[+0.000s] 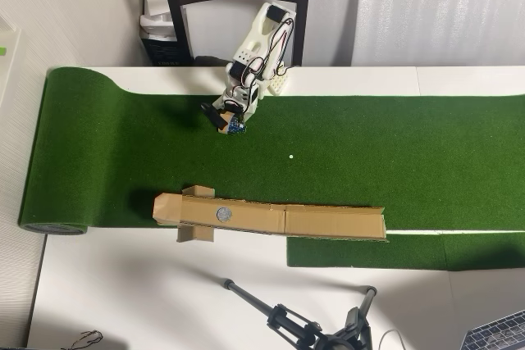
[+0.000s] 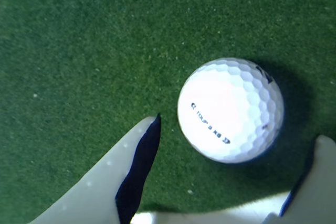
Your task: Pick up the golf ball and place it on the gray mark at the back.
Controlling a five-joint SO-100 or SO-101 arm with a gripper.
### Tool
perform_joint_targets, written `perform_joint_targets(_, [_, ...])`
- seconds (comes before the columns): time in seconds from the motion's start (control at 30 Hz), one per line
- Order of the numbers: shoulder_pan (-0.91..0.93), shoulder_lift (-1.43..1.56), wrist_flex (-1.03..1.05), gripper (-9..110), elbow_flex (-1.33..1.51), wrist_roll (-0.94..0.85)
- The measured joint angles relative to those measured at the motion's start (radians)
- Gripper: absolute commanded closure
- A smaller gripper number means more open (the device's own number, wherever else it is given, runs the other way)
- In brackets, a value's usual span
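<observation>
Gripper fingers are seen spread apart in the wrist view, the left fingertip just beside the golf ball and the right one near its other side, so that the ball is straddled but not yet clamped. The ball rests on the green turf, printed lettering turned toward the camera; being round, no long axis is offered. In the overhead view the gray mark is found on the cardboard ramp, well apart from the gripper.

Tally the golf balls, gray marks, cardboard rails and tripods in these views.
Golf ball: 1
Gray mark: 1
Cardboard rail: 1
Tripod: 1
Total: 4
</observation>
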Motion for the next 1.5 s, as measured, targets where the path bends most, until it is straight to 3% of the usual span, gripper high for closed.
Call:
perform_joint_targets(0.57, [0.000,0.000,-0.127,56,0.000,0.000])
perform_joint_targets(1.5, [0.000,0.000,-0.132,56,0.075,0.000])
